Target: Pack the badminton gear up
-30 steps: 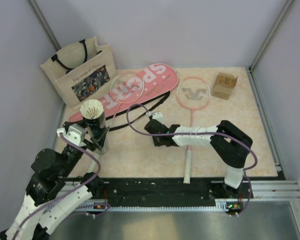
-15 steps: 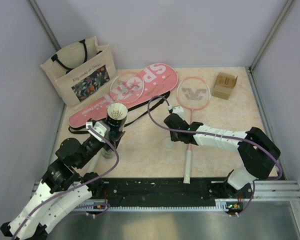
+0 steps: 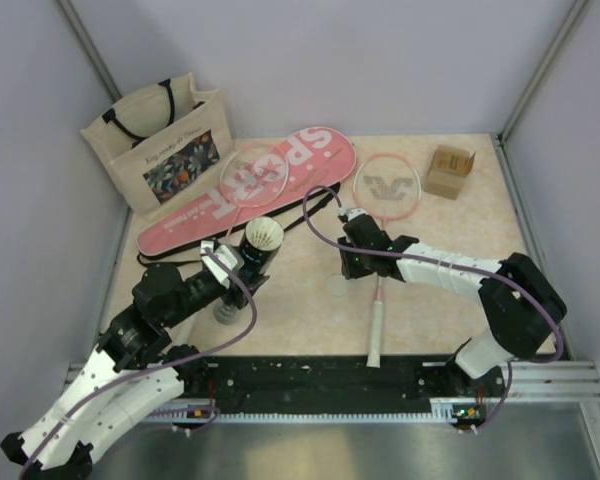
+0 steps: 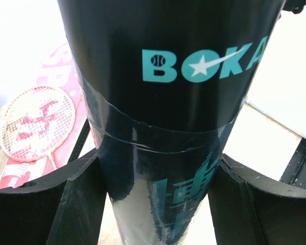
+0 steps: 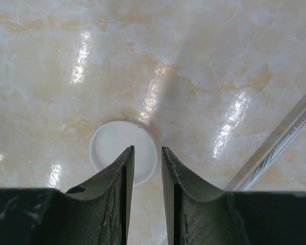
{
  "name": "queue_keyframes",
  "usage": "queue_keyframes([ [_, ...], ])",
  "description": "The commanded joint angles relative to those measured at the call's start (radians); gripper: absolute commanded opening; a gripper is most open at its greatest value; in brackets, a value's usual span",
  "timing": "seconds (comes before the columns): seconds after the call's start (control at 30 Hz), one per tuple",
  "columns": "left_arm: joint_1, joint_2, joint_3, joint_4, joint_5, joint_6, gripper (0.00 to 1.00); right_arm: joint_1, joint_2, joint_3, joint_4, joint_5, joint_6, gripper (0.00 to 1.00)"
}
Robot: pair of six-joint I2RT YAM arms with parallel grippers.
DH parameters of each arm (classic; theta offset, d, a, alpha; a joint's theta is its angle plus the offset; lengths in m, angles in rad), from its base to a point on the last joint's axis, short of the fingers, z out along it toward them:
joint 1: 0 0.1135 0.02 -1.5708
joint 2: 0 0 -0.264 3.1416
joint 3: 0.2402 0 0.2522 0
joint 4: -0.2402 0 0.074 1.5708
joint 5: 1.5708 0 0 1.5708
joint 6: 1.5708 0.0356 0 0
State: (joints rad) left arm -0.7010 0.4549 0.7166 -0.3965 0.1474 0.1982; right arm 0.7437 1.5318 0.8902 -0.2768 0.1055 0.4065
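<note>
Logging nearest first, from my station: left gripper, clenched on the dark tube; my left wrist view shows both fingers pressed to the tube's sides, below its teal lettering; tube tilted, mouth up and leaning toward the far right, over the near left part of the table; one white feather shuttlecock sits in that mouth.

Next, white disc, lying flat on the marbled top, right of the tube and apart from it; right gripper hangs just above the disc, pointing down; its jaws stand a narrow slit apart and I see nothing between them; the disc shows past the left fingertip, and I cannot tell whether the tips touch it.

First racket, pink-framed, flat on the table; white handle toward the near edge, head toward the far side; its shaft runs just beside the right gripper, on that gripper's right in my wrist view.

Pink cover, lettered SPORT, lying slantwise across the far left of the table; black strap trailing off its near edge; second racket, head resting on the cover; handle not visible to me.

Cardboard box, small and brown, far right, near the first racket's head but apart from it.

Tote bag, beige with floral panel, upright in the far left corner, just beyond the cover's left end.
</note>
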Motion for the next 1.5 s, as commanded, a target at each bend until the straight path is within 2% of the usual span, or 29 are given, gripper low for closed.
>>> queue_keyframes([
  [0.0, 0.003, 0.022, 0.017, 0.085, 0.067, 0.023, 0.30, -0.004, 0.047, 0.018, 0.007, -0.069, -0.055, 0.29],
  [0.33, 0.003, 0.064, 0.037, 0.085, 0.009, 0.007, 0.29, 0.003, 0.120, 0.010, 0.013, 0.006, -0.047, 0.24],
  [0.43, 0.003, 0.074, 0.038, 0.087, -0.026, 0.003, 0.29, 0.017, 0.131, 0.022, -0.022, 0.092, -0.031, 0.17],
  [0.6, 0.003, 0.097, 0.041, 0.084, -0.049, 0.003, 0.27, 0.022, 0.119, 0.016, -0.016, 0.121, -0.015, 0.00],
  [0.7, 0.003, 0.105, 0.041, 0.090, -0.048, 0.006, 0.27, 0.019, 0.102, 0.016, -0.006, 0.138, -0.009, 0.00],
  [0.83, 0.003, 0.134, 0.055, 0.082, -0.037, 0.017, 0.27, -0.013, 0.028, 0.027, 0.002, 0.122, -0.006, 0.00],
  [1.03, 0.003, 0.226, 0.086, 0.047, -0.055, 0.029, 0.27, -0.092, -0.206, 0.093, -0.056, 0.045, -0.006, 0.00],
  [1.17, 0.003, 0.272, 0.086, 0.042, -0.039, 0.055, 0.27, -0.099, -0.341, 0.171, -0.078, -0.007, -0.046, 0.00],
  [1.3, 0.003, 0.318, 0.106, 0.010, -0.055, 0.098, 0.27, -0.099, -0.403, 0.257, -0.090, -0.151, -0.075, 0.00],
  [1.47, 0.003, 0.357, 0.130, -0.010, -0.037, 0.141, 0.27, -0.099, -0.438, 0.325, -0.101, -0.178, -0.101, 0.00],
])
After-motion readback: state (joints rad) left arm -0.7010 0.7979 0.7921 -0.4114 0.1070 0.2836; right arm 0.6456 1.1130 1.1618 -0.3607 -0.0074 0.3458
